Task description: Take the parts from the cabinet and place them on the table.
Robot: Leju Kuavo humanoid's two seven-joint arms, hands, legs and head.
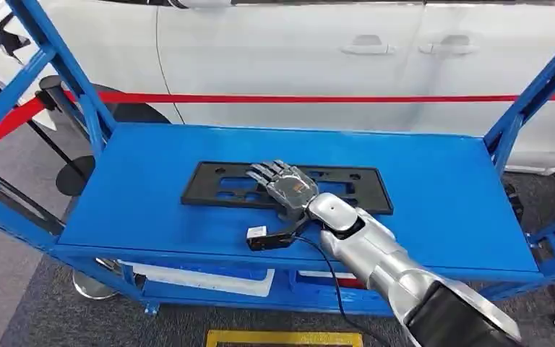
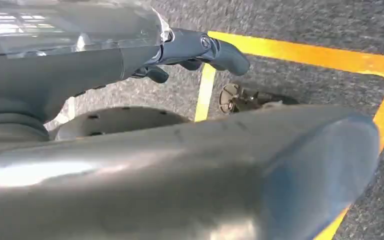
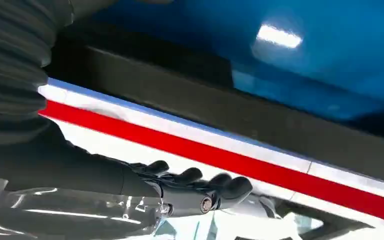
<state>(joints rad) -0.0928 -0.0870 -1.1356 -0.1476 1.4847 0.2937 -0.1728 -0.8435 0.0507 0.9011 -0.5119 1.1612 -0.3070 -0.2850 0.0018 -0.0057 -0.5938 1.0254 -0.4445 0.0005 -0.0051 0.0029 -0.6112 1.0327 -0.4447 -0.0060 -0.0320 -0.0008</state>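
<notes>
Parts retrieval is only beginning, we are judging: on the blue cabinet shelf the black slotted part is lying flat, unlifted, right hand hovering over it, fingers extended, clasping nothing.

The right hand lies over the middle of the black part, hiding that stretch of it — the fingers are extended and do not grip it. The right arm runs off the head view's lower edge. In the right wrist view the part is a blurred dark band, cut off at both sides. In the left wrist view the left hand is open over the floor — it holds nothing.
</notes>
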